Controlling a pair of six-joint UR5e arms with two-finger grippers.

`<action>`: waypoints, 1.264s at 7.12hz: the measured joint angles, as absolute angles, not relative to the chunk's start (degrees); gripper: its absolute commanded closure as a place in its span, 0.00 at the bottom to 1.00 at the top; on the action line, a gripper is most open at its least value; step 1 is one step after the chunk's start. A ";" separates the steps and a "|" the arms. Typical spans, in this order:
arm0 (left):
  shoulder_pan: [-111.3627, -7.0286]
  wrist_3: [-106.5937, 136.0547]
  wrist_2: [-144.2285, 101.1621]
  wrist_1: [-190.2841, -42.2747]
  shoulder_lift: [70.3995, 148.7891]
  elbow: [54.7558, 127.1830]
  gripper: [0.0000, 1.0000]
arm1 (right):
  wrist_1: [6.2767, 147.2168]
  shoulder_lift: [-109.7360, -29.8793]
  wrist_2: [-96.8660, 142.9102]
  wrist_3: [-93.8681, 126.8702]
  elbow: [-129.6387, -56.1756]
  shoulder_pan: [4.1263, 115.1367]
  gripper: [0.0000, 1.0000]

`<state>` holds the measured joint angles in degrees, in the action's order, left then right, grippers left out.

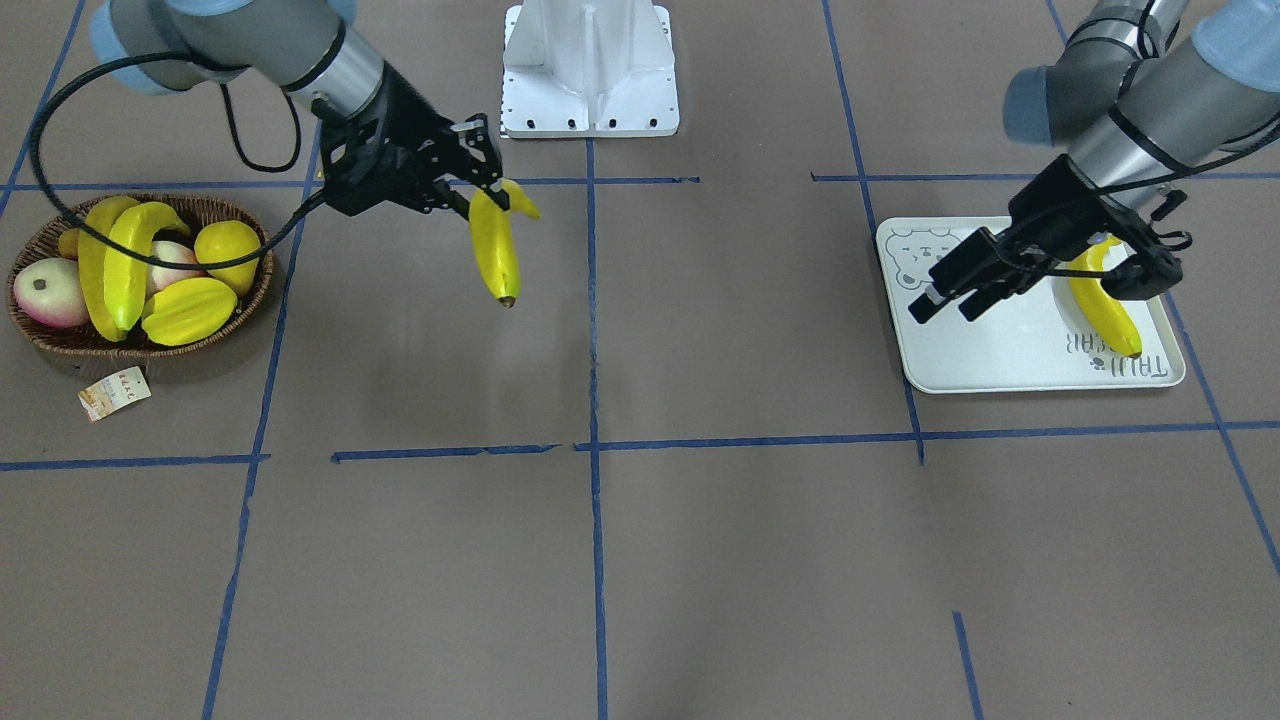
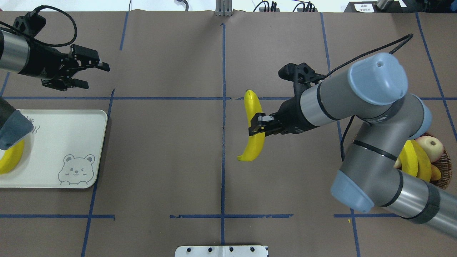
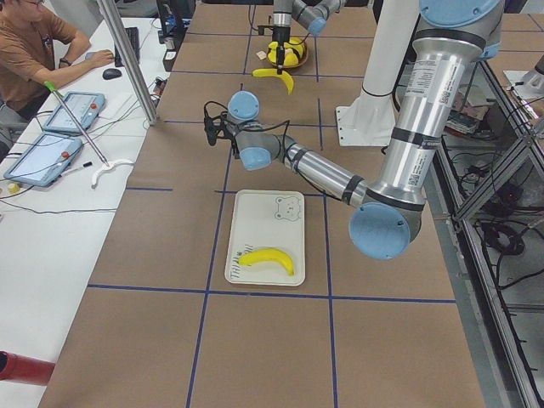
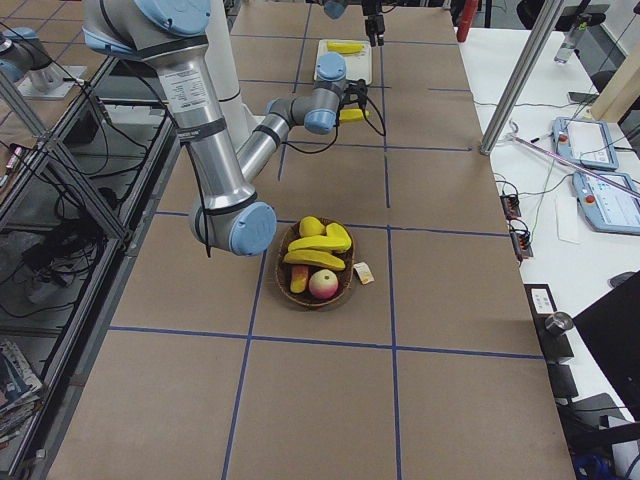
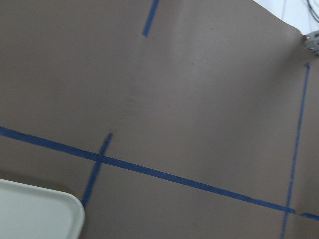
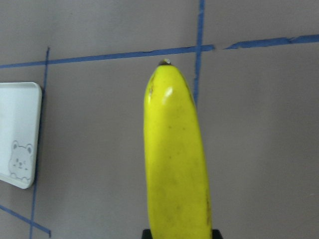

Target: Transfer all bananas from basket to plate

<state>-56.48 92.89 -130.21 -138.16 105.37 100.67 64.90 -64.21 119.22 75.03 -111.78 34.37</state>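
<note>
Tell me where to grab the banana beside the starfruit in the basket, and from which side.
Grip the banana at mid-body, coming straight down from above and closing across its narrow width. It lies on top of the other fruit, so its middle looks exposed. Its ends reach toward the basket rim, and the starfruit and a second banana likely block any side approach.

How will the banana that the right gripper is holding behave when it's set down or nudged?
Probably stiff: the banana sticks out both sides of the right gripper without drooping. Likely slippery: a glossy highlight shows on its skin in the wrist view. Being curved, it should rock or pivot rather than roll far.
</note>
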 measured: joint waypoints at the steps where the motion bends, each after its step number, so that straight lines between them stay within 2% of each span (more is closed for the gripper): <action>1: -54.05 99.72 -130.35 -140.67 108.29 100.86 0.01 | 64.83 -61.73 115.88 76.97 -111.89 31.68 0.98; 4: -48.00 107.44 -129.88 -141.87 116.26 100.45 0.01 | 64.46 -58.68 113.07 78.07 -112.15 28.68 0.98; 9: -39.51 108.01 -122.73 -141.51 120.80 100.10 0.01 | 64.46 -57.78 112.86 77.94 -112.05 27.06 0.99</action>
